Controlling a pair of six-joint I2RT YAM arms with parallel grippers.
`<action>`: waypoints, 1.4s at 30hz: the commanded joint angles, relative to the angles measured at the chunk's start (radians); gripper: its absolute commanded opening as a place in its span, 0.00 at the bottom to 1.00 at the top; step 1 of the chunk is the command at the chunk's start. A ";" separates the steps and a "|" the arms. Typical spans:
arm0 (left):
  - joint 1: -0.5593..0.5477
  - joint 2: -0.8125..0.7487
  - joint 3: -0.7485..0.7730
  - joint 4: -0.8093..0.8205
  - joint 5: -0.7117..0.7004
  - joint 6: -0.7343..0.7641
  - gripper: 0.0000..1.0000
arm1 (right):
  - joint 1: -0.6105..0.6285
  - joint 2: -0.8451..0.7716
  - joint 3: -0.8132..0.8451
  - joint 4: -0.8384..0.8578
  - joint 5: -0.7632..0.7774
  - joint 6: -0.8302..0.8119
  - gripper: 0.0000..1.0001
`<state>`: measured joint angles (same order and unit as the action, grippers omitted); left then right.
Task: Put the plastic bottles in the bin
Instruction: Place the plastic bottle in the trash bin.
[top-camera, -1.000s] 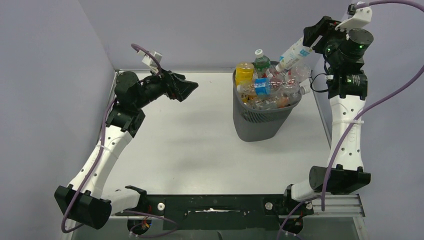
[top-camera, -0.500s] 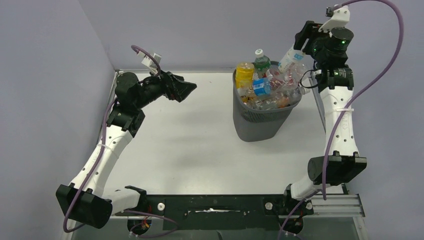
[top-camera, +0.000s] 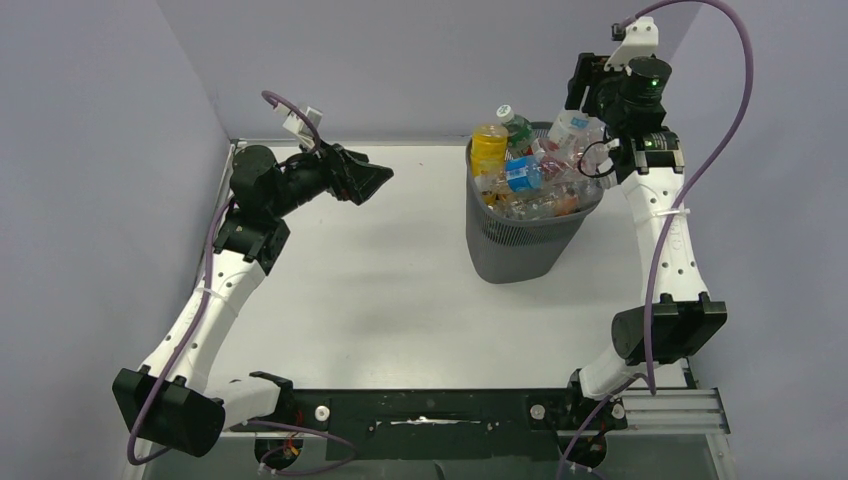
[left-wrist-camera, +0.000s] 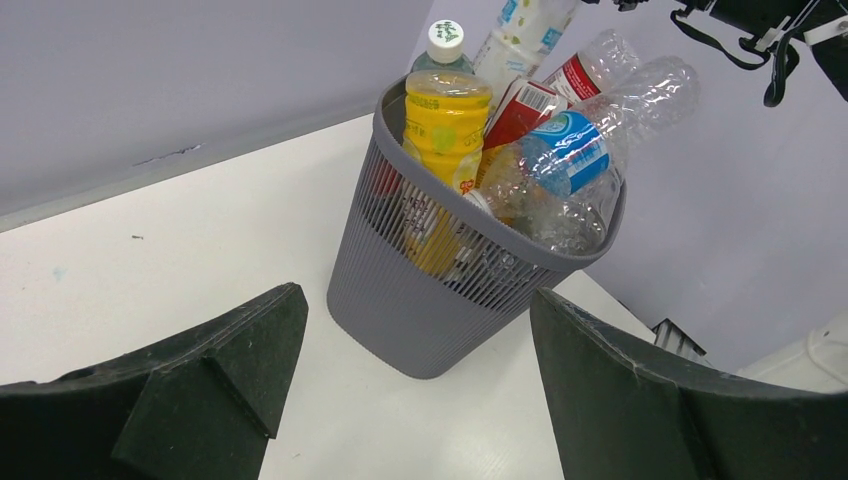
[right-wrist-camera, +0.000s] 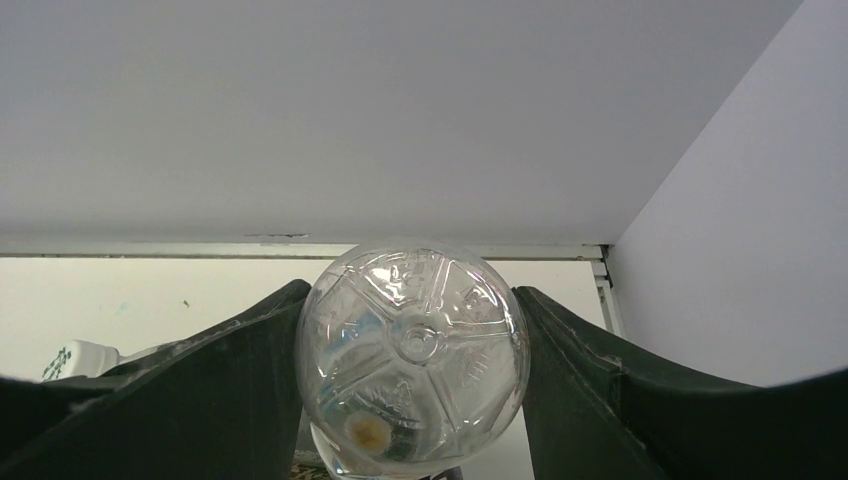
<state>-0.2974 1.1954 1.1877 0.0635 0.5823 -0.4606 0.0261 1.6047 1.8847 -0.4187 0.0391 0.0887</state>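
Observation:
The dark grey mesh bin (top-camera: 525, 240) stands at the back right of the table, piled above its rim with plastic bottles, among them a yellow one (top-camera: 489, 147) and a blue-labelled one (top-camera: 523, 172). My right gripper (top-camera: 585, 112) is over the bin's back right rim, shut on a clear bottle (top-camera: 568, 130). In the right wrist view the bottle's round base (right-wrist-camera: 412, 355) fills the gap between my fingers. My left gripper (top-camera: 378, 177) is open and empty, above the table left of the bin. The left wrist view shows the bin (left-wrist-camera: 440, 290) and its bottles (left-wrist-camera: 570, 155) ahead.
Grey walls stand close at the back, left and right. The table's back edge (right-wrist-camera: 150, 247) runs just behind the bin. A white-capped green bottle (top-camera: 512, 122) sticks up at the bin's back rim.
My right arm has swung left and down with the clear bottle, bringing it from high at the bin's right to just over the bin's back right rim. The left arm has not moved.

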 joint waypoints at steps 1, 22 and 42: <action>0.007 -0.003 0.006 0.073 0.023 -0.008 0.83 | 0.006 -0.003 -0.022 -0.034 0.069 -0.046 0.57; 0.008 -0.011 -0.002 0.086 0.034 -0.026 0.83 | 0.005 -0.025 0.096 -0.170 -0.056 0.004 0.79; 0.010 -0.014 0.015 0.081 0.040 -0.029 0.83 | -0.115 -0.005 0.101 -0.065 -0.222 0.138 0.93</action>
<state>-0.2970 1.1954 1.1763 0.0868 0.6075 -0.4904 -0.0437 1.5967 1.9396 -0.5739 -0.0925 0.1654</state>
